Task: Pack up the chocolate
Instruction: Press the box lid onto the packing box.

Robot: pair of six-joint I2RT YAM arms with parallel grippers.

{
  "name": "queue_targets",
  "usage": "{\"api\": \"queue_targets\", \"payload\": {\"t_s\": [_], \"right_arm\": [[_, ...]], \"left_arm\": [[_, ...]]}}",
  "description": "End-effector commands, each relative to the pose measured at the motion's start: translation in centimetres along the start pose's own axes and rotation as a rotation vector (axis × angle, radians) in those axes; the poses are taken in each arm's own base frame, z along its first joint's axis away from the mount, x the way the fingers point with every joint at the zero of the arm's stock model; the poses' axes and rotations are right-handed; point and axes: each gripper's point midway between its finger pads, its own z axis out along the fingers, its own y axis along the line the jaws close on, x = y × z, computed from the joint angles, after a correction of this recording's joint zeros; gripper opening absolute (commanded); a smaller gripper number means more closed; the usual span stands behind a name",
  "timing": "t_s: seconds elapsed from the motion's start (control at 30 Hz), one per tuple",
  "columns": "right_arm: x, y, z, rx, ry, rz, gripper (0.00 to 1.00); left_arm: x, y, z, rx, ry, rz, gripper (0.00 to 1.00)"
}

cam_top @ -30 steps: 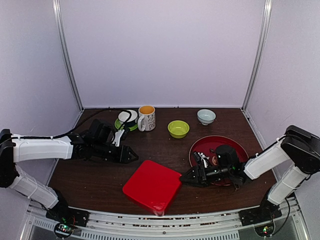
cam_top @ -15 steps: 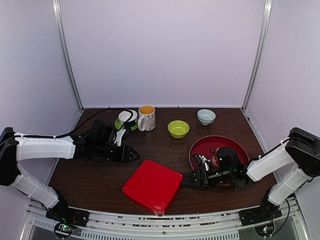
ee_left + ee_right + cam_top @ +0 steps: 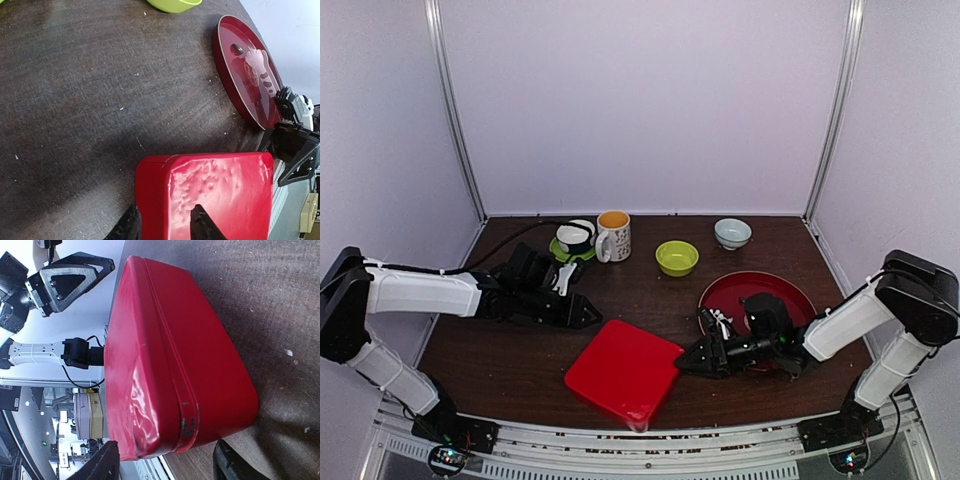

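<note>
Both arms had crept inward vs. a second before: left pincer [image 3: 592,318] forward and down to the box [image 3: 625,370], right pincer [image 3: 682,362] pushed up to the opposite corner.

Left pincer: fingers apart, box's near edge between them, one tip outside the wall, one over the lid; no clamp seen. Right pincer: fingers wide apart, box corner directly ahead between them, not gripped.

Chocolate [image 3: 236,48]: one dark piece obs. on the plate [image 3: 231,75], beyond the box from the left pincer, just behind and beside the right pincer. None in the box, which was shut.

Risks, in my judgement:
- Corner holds are poor; glossy lid could slip from the tips, or the box spin or skate on the table [image 3: 520,360] if one side pushes first.
- Box sat close to the table's front edge; a shove could send it off.
- Right wrist lay over the plate; a swing could scatter pieces.

Not made out: box contents; lid seam on the left pincer's side; most chocolate, masked by the right arm; a pale, blurred item on the plate.
</note>
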Motion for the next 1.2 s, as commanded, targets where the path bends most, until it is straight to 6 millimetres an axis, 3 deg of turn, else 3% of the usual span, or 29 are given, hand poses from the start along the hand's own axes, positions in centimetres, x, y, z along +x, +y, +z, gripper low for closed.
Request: {"api": "queue_targets", "payload": {"t_s": [0.0, 0.13, 0.63, 1.07, 1.17], "right_arm": [[-1.2, 1.2, 0.3, -0.036, -0.036, -0.014, 0.62], [-1.2, 0.7, 0.5, -0.019, -0.035, 0.000, 0.53], [-1.9, 0.3, 1.2, -0.027, -0.060, 0.046, 0.49], [-1.7, -1.0, 1.7, -0.013, -0.058, 0.093, 0.49], [-1.6, -1.3, 1.8, -0.016, -0.057, 0.103, 0.44]], "left_arm": [[-1.3, -1.3, 0.4, 0.076, -0.026, 0.020, 0.34], [-0.8, -1.0, 1.2, 0.083, -0.005, 0.010, 0.32], [0.4, -0.9, 2.9, 0.127, 0.048, -0.005, 0.17], [1.9, -1.3, 4.7, 0.113, 0.092, -0.002, 0.17], [2.0, -1.4, 5.1, 0.114, 0.096, 0.003, 0.17]]}}
